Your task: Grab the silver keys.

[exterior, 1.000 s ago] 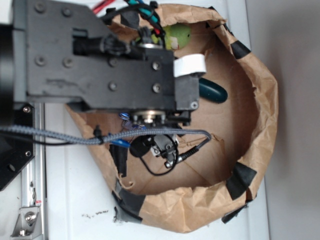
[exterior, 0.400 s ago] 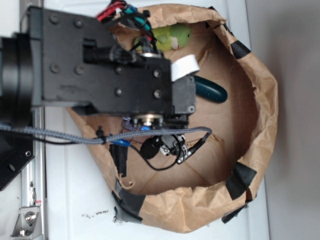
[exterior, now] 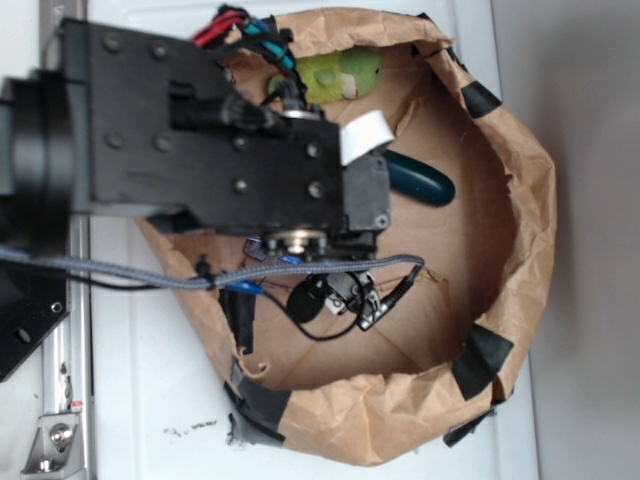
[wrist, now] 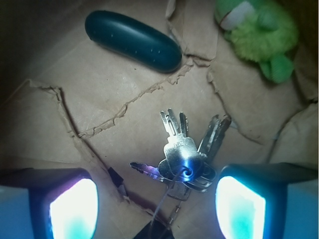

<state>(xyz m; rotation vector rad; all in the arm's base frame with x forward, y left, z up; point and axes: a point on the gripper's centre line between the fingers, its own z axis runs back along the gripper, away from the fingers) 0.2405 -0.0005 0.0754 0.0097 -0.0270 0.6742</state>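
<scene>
The silver keys [wrist: 182, 157] lie on torn brown paper [wrist: 99, 94] between the released gripper [wrist: 157, 206] pads; far left a teal capsule [wrist: 132, 41], far right a green plush [wrist: 259, 35], partly cut off; the arm hides the keys from outside

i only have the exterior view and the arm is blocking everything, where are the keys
Observer: The silver keys lie fanned out on the brown paper, between the two fingers of the gripper in the wrist view.
Operator: gripper open or closed
Observer: Open; one lit pad shows on each side of the bunch, neither touching it.
Operator: is that teal thing near them
Observer: The teal capsule lies apart from the keys, further up the wrist picture.
Operator: anything else close
Observer: A green plush toy sits in the upper right corner of the wrist view, also clear of the keys.
</scene>
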